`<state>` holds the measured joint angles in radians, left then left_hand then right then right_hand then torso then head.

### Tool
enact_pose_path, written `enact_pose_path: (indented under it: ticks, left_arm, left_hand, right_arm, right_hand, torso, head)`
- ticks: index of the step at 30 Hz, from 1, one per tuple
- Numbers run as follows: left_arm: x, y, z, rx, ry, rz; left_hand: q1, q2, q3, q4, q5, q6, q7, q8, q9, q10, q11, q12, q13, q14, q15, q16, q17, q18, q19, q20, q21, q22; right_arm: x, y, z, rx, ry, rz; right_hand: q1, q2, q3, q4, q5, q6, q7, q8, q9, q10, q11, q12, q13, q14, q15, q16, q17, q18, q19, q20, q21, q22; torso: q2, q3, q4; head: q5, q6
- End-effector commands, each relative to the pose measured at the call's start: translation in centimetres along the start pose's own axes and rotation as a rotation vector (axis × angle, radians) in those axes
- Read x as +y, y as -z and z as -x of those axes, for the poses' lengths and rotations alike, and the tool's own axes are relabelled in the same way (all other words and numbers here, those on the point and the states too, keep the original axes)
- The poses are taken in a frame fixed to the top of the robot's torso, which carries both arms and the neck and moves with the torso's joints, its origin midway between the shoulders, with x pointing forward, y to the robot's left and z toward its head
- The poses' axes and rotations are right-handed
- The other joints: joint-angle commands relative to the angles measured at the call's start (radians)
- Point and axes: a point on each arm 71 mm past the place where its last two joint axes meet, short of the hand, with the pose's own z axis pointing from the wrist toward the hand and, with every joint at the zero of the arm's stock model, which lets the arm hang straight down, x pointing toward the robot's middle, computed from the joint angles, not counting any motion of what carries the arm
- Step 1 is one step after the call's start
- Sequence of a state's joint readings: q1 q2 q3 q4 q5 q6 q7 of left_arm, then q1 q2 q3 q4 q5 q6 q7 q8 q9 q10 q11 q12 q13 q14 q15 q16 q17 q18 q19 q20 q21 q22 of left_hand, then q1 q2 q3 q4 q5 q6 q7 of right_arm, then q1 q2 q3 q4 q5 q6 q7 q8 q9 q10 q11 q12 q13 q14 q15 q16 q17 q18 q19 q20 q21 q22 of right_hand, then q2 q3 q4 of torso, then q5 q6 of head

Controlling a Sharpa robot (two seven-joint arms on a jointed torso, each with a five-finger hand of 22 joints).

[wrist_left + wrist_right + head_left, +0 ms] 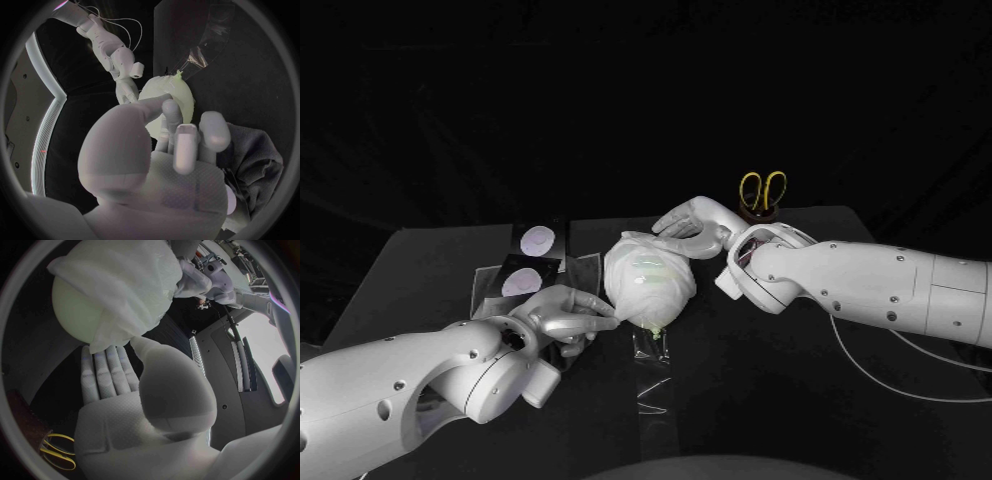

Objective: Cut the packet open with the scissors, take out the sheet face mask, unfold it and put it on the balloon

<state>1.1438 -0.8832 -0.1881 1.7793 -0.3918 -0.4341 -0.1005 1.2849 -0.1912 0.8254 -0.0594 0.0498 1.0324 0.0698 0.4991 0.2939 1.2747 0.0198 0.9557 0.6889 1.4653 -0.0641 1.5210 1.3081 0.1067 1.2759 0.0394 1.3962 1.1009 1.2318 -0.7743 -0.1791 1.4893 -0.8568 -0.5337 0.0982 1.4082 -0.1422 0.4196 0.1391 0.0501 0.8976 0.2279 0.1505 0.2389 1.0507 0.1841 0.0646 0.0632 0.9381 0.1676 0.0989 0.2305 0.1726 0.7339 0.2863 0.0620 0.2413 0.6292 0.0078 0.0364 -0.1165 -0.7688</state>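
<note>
My left hand (567, 318) pinches the lower edge of the sheet face mask (643, 255) at seven o'clock on the balloon (653, 300). My right hand (692, 225) lies flat and empty at one o'clock.

Black table (776, 400), clear plastic strip (651, 380) along its middle toward the front edge.

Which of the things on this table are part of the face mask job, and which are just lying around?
Part of the job:
balloon
sheet mask, draped over it
scissors
packets
left hand
right hand

Lying about, not named in the job:
clear plastic strip, on the table by the balloon's knot
</note>
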Motion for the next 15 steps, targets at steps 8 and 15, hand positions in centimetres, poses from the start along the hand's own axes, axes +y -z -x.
enact_pose_path:
  ticks: [8,15]
  left_arm:
    - [0.5,-0.1,1.0,-0.006,-0.047,0.012]
    - [0.7,-0.2,1.9,-0.028,-0.074,0.009]
  left_hand:
    - [-0.015,-0.001,0.017,-0.006,0.004,0.009,0.0,0.026,0.086,0.041,-0.033,0.005,-0.002,0.074,-0.007,0.006,0.124,-0.013,0.006,-0.004,0.005,0.004]
    - [-0.017,-0.002,0.021,-0.009,0.004,0.009,0.0,0.026,0.088,0.041,-0.033,0.005,-0.003,0.074,-0.007,0.006,0.126,-0.013,0.008,-0.004,0.007,0.007]
  right_arm:
    - [-0.1,0.1,-0.4,0.023,0.02,-0.012]
    - [-0.2,0.1,-0.4,0.023,0.021,-0.014]
  right_hand:
    - [-0.008,0.001,-0.006,0.002,-0.002,0.005,0.005,-0.002,-0.002,0.005,0.0,-0.001,0.0,0.006,-0.001,-0.006,-0.003,0.01,0.01,0.001,0.002,-0.005]
    - [-0.012,0.0,-0.008,0.004,-0.002,0.005,0.006,-0.003,-0.002,0.004,0.001,-0.002,-0.001,0.006,0.0,-0.007,-0.004,0.01,0.01,0.001,0.002,-0.008]
  torso:
    - [0.0,0.0003,-0.0009]
    - [0.0,0.0001,-0.0008]
  head:
    - [-0.003,-0.003]
    - [-0.006,-0.004]
